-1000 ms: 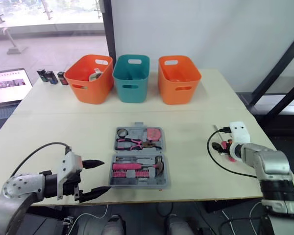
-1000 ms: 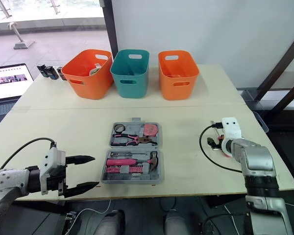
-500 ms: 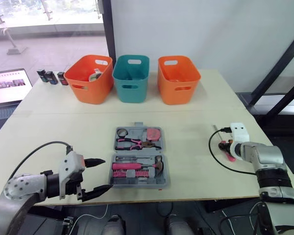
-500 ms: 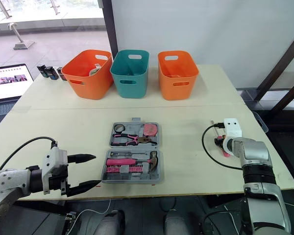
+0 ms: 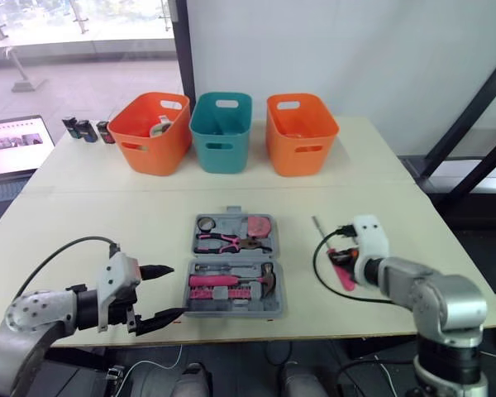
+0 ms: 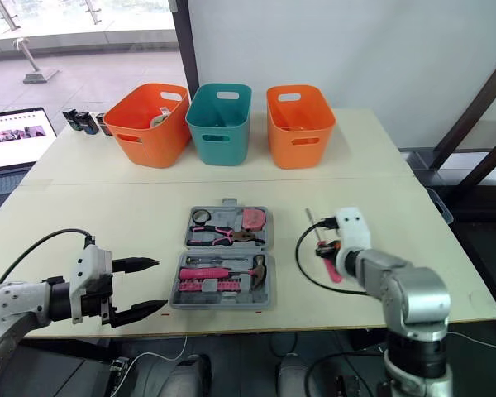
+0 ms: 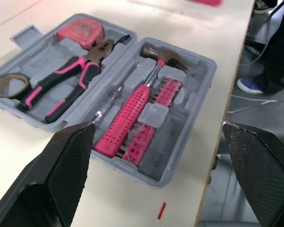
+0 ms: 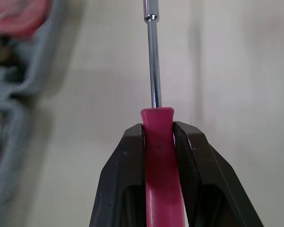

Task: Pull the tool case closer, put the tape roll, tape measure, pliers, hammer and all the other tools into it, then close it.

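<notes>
The right end effector [image 8: 157, 128] is clamping the pink screwdriver [image 8: 154, 71] right of the open tool case [image 7: 201, 64], which is lying mid-surface. The left end effector [image 5: 178, 290] is hovering, fingers apart, at the case's left.

Grey tool case [image 7: 206, 71] lies open holding pliers [image 7: 68, 80], hammer [image 7: 142, 99], tape roll [image 7: 12, 77], tape measure [image 7: 80, 30]; right claw [image 8: 157, 127] grips pink screwdriver [image 8: 153, 71].

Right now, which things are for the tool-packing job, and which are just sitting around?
For the job: tool case, tape roll, tape measure, pliers, hammer, screwdriver held in the right end effector.

Just sitting around: orange basket, teal basket, other orange basket, laptop, small black boxes.
</notes>
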{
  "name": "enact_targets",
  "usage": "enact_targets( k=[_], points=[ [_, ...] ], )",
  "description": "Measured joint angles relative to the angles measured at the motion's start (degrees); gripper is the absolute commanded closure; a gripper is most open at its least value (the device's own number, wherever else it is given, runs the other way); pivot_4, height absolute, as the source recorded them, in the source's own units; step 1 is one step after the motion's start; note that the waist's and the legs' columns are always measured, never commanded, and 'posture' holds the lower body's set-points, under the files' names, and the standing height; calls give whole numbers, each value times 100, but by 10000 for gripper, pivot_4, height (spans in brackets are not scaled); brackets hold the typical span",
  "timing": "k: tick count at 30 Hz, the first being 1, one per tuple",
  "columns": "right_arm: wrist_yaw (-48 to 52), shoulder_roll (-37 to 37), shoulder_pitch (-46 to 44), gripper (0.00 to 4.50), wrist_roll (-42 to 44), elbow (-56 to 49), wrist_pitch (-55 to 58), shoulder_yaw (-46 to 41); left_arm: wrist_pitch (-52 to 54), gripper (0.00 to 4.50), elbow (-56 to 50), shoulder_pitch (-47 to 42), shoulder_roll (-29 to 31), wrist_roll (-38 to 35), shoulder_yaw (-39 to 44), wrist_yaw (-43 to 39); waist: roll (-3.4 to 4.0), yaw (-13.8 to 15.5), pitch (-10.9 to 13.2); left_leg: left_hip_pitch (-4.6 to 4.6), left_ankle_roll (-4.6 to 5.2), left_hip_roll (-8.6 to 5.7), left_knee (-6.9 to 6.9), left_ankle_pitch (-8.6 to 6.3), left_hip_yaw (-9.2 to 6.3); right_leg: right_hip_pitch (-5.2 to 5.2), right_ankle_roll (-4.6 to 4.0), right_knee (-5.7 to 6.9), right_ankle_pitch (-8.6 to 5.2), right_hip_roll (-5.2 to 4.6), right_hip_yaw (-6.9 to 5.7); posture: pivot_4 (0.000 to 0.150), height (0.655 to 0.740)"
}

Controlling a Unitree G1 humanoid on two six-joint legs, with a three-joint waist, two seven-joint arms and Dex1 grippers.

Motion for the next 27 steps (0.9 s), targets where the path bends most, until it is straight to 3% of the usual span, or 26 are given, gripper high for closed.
enact_targets(
  k=[14,18,22,27],
  points=[
    [-764,1020,785,39505,-597,51,-523,549,-66,0,102,-214,0,108,-15,-146,-1,-14,-1,-1,0,1,-8,0,1,-6,-1,-2,0,-1,-1,1500,7400],
    [-766,1072,824,22130,-654,161,-727,460,-66,0,102,-215,0,115,-15,-144,-1,-14,-1,-1,-1,1,-7,0,1,-7,-2,-4,1,-2,0,1500,7400],
    [-595,1000,564,1252,-587,59,-618,169,-71,0,100,-178,-2,113,-5,-125,2,-12,1,-2,0,1,-9,0,1,-8,-2,-3,1,-2,0,1500,7400],
    [147,289,-512,511,-34,-470,28,-231,-196,0,137,261,89,74,193,-353,11,-48,12,-6,0,2,-11,0,2,-15,-2,-1,1,-2,1,1500,7400]
  ],
)
